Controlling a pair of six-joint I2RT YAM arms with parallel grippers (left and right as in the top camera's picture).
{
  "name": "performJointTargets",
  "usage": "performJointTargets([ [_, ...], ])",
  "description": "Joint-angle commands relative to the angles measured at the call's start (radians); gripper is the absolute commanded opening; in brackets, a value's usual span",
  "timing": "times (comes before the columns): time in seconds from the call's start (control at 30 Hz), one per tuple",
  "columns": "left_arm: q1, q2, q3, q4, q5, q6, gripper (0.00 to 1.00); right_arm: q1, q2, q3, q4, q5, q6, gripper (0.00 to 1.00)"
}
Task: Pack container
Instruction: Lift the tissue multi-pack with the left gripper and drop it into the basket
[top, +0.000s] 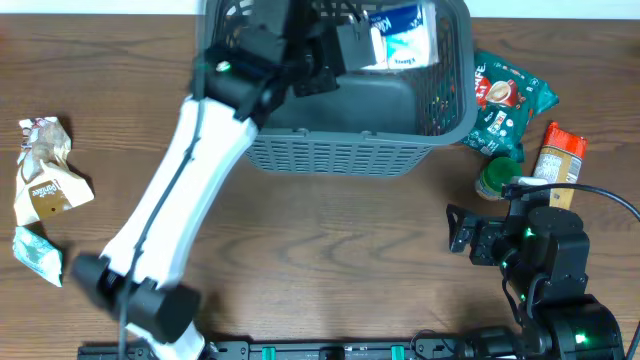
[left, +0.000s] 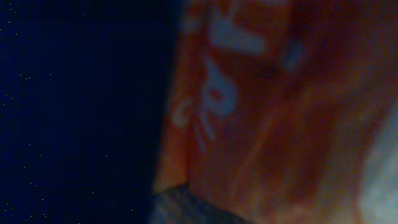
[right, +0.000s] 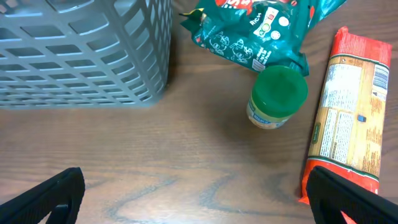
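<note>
The grey lattice basket (top: 340, 150) stands at the back middle of the table; its corner shows in the right wrist view (right: 81, 62). A blue-and-white packet (top: 405, 35) lies inside it. My left arm reaches into the basket from the left, and its gripper (top: 335, 50) is over the back of the basket. The left wrist view is dark and filled by a blurred orange packet (left: 273, 106) pressed close to the camera, seemingly held; the fingers are hidden. My right gripper (right: 199, 199) is open and empty over bare table, right of the basket (top: 458, 230).
Right of the basket lie a green snack bag (top: 510, 100), a green-lidded jar (top: 497, 178) standing upright and a long red-orange packet (top: 558, 155). At the far left lie a crumpled cream packet (top: 45, 170) and a small teal packet (top: 38, 255).
</note>
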Motion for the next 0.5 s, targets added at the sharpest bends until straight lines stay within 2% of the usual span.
performJointTargets([
  [0.0, 0.006, 0.048, 0.013, 0.008, 0.014, 0.027, 0.06, -0.008, 0.000, 0.013, -0.008, 0.006, 0.014, 0.99],
  [0.2, 0.016, 0.118, 0.013, -0.009, -0.004, 0.026, 0.07, -0.008, 0.000, 0.013, -0.019, 0.006, 0.014, 0.99],
  [0.47, 0.025, 0.161, 0.013, -0.068, -0.004, 0.026, 0.17, -0.008, 0.000, 0.013, -0.021, 0.007, 0.014, 0.99],
])
